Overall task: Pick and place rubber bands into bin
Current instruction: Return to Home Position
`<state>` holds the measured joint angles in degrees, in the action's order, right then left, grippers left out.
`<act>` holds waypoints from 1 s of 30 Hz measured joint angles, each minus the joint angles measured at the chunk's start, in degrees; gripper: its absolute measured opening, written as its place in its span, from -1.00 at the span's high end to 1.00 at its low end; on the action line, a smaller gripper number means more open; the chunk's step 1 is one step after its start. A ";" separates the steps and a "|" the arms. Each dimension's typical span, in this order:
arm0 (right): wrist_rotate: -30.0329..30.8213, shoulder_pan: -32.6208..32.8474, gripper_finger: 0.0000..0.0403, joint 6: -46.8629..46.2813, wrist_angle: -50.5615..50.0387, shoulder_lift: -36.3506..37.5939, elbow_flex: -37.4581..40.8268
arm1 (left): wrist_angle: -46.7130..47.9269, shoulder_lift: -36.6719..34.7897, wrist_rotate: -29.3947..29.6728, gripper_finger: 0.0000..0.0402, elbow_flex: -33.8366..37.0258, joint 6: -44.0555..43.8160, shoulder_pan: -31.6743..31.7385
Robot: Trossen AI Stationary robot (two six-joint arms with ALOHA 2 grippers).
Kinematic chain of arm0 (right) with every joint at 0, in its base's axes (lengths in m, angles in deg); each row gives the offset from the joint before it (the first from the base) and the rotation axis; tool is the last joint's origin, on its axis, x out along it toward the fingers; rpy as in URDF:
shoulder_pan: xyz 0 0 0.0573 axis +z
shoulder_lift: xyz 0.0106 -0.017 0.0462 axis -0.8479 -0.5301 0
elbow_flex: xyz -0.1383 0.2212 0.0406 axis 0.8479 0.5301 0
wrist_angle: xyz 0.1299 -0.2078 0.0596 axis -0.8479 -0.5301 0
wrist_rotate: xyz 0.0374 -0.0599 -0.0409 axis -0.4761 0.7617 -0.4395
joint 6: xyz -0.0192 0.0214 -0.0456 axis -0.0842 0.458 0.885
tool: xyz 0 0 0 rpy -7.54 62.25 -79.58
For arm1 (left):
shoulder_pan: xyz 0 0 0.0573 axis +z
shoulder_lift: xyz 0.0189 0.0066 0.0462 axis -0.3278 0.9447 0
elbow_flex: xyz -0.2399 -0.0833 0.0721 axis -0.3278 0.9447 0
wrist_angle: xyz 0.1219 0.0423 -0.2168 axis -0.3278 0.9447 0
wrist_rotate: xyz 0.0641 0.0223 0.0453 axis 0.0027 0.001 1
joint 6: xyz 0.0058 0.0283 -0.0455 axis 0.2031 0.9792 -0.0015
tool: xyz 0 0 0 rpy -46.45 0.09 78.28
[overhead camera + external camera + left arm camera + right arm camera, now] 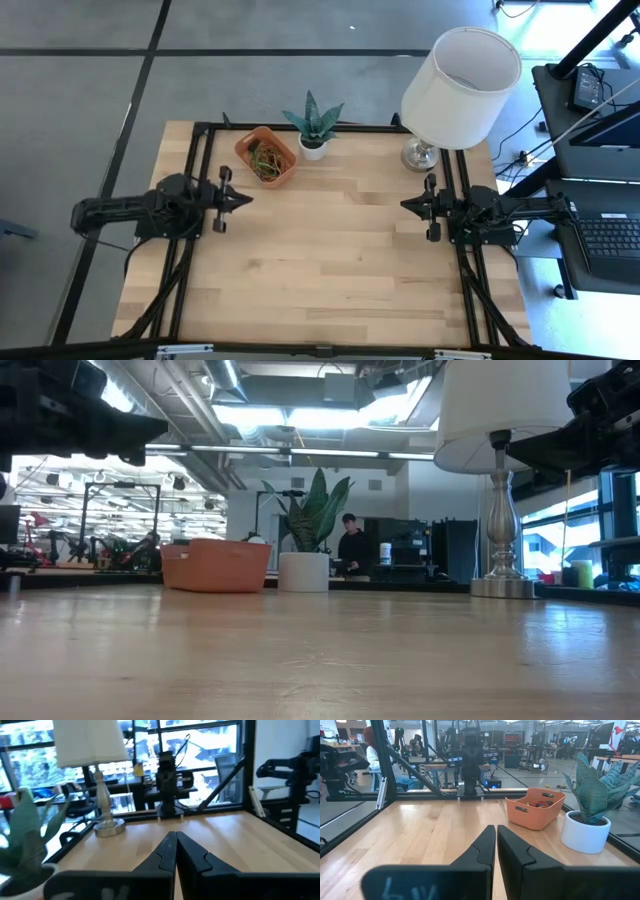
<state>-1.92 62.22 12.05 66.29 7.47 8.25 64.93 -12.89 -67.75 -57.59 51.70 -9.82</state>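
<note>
Lying in one bin (244,144), rubber bands (266,160) past counting; left gripper (248,197) and right gripper (404,204), fingers (480,852) pressed together.

One bin (244,146), one potted plant (313,125) and one lamp (455,80) stand along the table's (330,270) far edge. The rubber bands (267,160) in the bin are too tangled to count. Two grippers: left gripper (248,198), right gripper (404,204).

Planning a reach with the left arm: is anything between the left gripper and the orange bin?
Nothing visible does. Only bare table lies between the left gripper and the bin; the plant stands on the bin's other side.
</note>
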 joint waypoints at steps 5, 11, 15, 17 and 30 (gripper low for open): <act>0.01 0.01 0.88 -0.02 0.02 -0.01 0.00 | 4.96 -2.92 -1.31 0.99 -0.02 -1.35 1.51; 0.02 0.02 0.88 0.00 0.00 0.00 0.00 | 5.47 -2.70 -1.49 0.99 -0.02 -4.24 1.69; 0.01 0.02 0.88 0.00 0.02 -0.01 0.00 | 5.71 -2.39 -0.05 0.99 -0.02 -7.80 1.67; 0.01 0.01 0.88 0.00 0.00 0.00 0.00 | 5.87 -2.40 0.96 0.99 -0.02 -6.88 1.69; 0.00 0.02 0.88 -0.01 0.01 0.00 0.00 | 5.93 -2.40 1.22 0.99 -0.02 -4.95 1.69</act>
<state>-1.92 62.24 12.05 66.29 7.48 8.25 70.86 -15.29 -66.52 -57.61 46.76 -8.13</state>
